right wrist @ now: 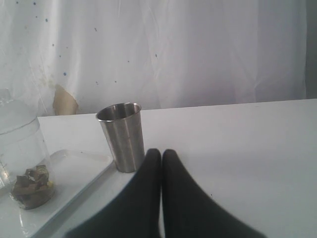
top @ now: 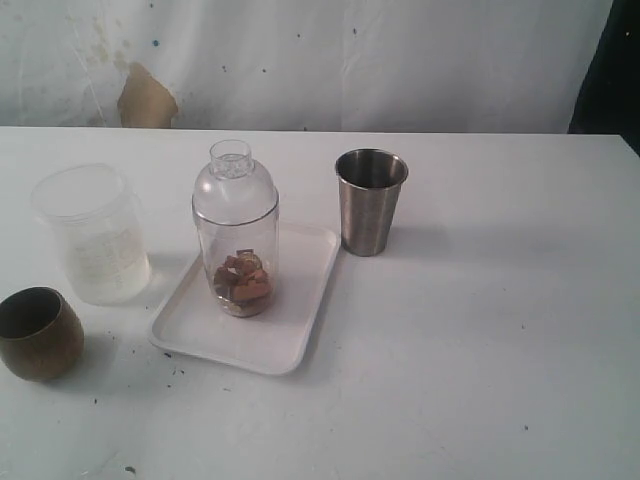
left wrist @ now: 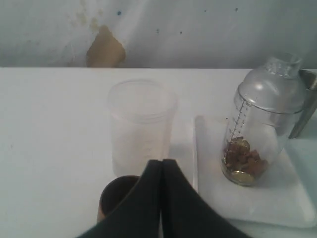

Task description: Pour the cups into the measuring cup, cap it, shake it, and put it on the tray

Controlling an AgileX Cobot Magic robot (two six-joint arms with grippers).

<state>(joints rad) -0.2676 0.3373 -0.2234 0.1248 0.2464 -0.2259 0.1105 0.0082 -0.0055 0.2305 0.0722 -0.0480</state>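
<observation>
White table (top: 500, 350) against a stained white sheet (top: 400, 60); on my feed the tray (top: 300, 290) sits left of centre with the capped measuring cup (top: 236, 240) upright on it, brown chunks at its bottom. Frosted jar (top: 95, 240) just left of the tray, steel tumbler (top: 370, 205) by its far right corner, brown cup (top: 38, 333) near the front left edge, open tabletop right of the tumbler. My left gripper (left wrist: 161, 163) and right gripper (right wrist: 161, 152) are both closed, empty.
</observation>
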